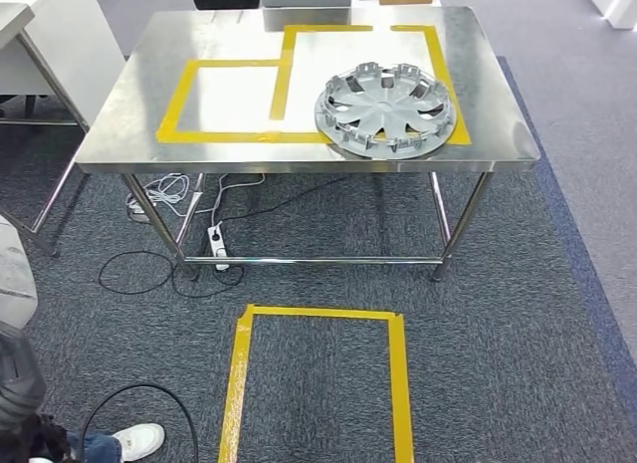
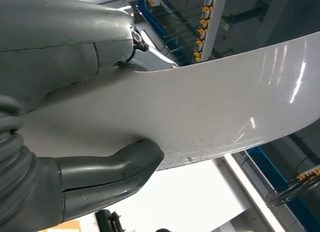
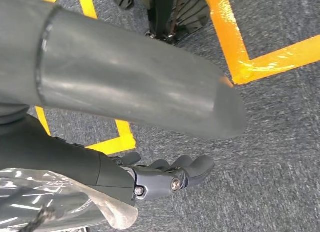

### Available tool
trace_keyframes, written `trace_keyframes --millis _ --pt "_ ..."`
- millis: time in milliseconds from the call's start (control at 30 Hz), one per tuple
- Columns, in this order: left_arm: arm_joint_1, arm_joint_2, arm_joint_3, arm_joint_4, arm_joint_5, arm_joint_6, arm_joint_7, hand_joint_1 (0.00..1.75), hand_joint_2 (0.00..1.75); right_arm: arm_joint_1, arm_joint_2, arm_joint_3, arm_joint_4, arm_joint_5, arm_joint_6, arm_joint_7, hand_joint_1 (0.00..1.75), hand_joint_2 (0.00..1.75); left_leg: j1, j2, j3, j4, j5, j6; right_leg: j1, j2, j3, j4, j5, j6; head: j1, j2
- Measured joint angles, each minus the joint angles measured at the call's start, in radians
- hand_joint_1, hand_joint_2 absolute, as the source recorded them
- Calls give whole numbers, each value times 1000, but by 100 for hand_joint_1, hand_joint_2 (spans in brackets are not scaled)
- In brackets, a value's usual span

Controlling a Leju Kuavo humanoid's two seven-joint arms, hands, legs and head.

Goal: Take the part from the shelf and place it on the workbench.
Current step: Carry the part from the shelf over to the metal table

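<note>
The head view looks forward and down from high over a stainless steel workbench (image 1: 301,85) and yellow tape square on grey carpet (image 1: 319,378). The right wrist view faces that carpet and tape (image 3: 241,52) closely. The left wrist view looks upward along a pale curved sheet (image 2: 211,107).

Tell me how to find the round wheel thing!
Look at the shiny steel table on the grey carpet. Yellow tape marks boxes on its top. The silver wheel cover lies in the right box near the front edge, round with spokes.
</note>
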Motion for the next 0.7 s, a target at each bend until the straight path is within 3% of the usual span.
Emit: trace_keyframes --millis 67,100,133,267,333,400,467,500,533,600,633,667,700 --pt "1 1 0 0 -2 -3 1 175 175 2 0 0 0 -1 1 0 0 0 -1 2 16 -106 107 6 -1 1 35 -2 -27 5 1 0" --pt "2 2 0 0 -2 -4 1 175 175 1 0 0 0 -2 2 0 0 0 -4 3 28 -153 141 10 1 1 46 -3 -39 9 0 0" --pt "3 2 0 0 -3 -6 2 175 175 0 0 1 0 -2 3 0 0 0 -8 4 42 -191 148 15 1 1 52 -6 -48 15 -1 -1" --pt "6 3 0 0 -11 -15 9 175 175 -5 0 3 0 -2 4 -1 0 0 -10 0 84 -257 103 44 2 -3 61 1 -41 38 0 0" --pt "7 2 0 0 -15 -19 12 175 175 -8 0 5 0 -3 4 -1 0 0 -6 -1 112 -276 96 54 2 -2 11 80 -42 43 5 0" --pt "7 2 -1 0 -17 -20 15 175 175 -8 0 7 0 -4 4 -1 0 0 -6 -1 134 -283 80 60 3 -1 -82 202 -79 46 10 0" --pt "8 2 -1 0 -18 -21 16 175 175 -4 0 8 0 -4 4 -1 0 0 -7 -3 161 -285 57 62 4 -1 -162 268 -118 47 12 -1" --pt "8 2 -1 0 -18 -21 16 175 175 -2 0 8 0 -4 4 -1 0 0 -7 -4 179 -285 43 62 4 -1 -182 259 -113 46 12 -1" --pt "9 2 -1 0 -18 -21 16 175 175 0 0 8 0 -4 4 0 0 0 -7 -5 200 -285 28 61 4 -1 -189 220 -83 45 13 -1" --pt "9 1 -1 1 -18 -21 15 175 175 5 0 8 0 -4 5 0 0 0 -7 -6 238 -285 -3 55 5 -1 -187 114 28 37 11 -1" --pt "9 1 -1 2 -18 -21 16 175 175 6 0 9 0 -4 5 0 0 0 -8 -6 251 -285 -18 50 8 -2 -181 78 66 33 10 -1" --pt "9 1 -1 2 -18 -21 16 175 175 8 0 9 0 -4 5 0 0 0 -8 -6 261 -288 -29 44 10 -2 -176 61 89 27 8 -1" --pt "9 1 -1 2 -18 -21 16 175 175 8 0 9 1 -4 5 0 0 0 -9 -7 271 -287 -33 37 13 -2 -170 59 87 21 7 -1"
